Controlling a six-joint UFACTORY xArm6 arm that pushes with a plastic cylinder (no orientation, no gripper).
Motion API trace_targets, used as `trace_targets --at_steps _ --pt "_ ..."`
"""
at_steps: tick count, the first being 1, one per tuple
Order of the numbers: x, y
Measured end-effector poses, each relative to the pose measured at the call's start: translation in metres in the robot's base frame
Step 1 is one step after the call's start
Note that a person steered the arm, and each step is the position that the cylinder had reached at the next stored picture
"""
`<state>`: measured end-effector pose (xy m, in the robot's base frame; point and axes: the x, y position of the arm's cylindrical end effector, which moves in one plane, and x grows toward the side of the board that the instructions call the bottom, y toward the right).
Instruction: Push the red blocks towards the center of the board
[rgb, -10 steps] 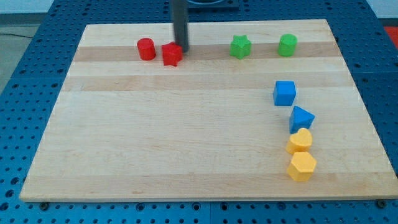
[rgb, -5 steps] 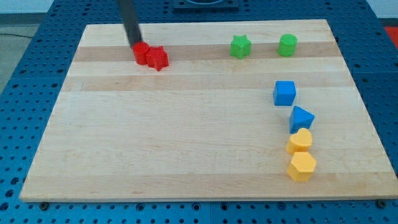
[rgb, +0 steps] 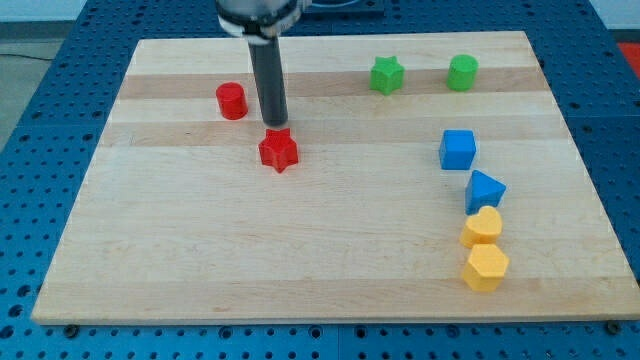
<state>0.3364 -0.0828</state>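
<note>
So no pincer on this rig at all, just the dark rod, so nothing to call apart or together. My tip (rgb: 274, 124) sits right at the top edge of the red star (rgb: 279, 151), touching it or as good as, with the rod rising straight toward the view's top.

The red star is left of the surface's middle and a bit above it. The red cylinder (rgb: 231, 101) is up and to the left of my tip, near but clearly apart from both the rod and the star, sitting just below the darker wood stripe near the surface's top edge.

Further out on that same stripe, over to the view's right, there's a green star (rgb: 387, 75) and a green cylinder (rgb: 462, 72), side by side with a gap.

Down the right side there's a blue cube (rgb: 458, 149), then a blue wedge-ish block (rgb: 485, 190) just below it. That one touches a yellow heart (rgb: 482, 227), and a yellow hexagon (rgb: 485, 267) sits right under the heart.

The surface (rgb: 300, 260) itself is a pale wooden board on a blue perforated bench.
</note>
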Motion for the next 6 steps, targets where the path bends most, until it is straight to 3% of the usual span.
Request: trace_targets --at_steps 1,2,3,4,6 --pt "-0.041 -0.064" --pt "-0.029 -0.094" --pt "0.008 -0.045" --pt "-0.022 -0.048" --pt "0.076 0.000"
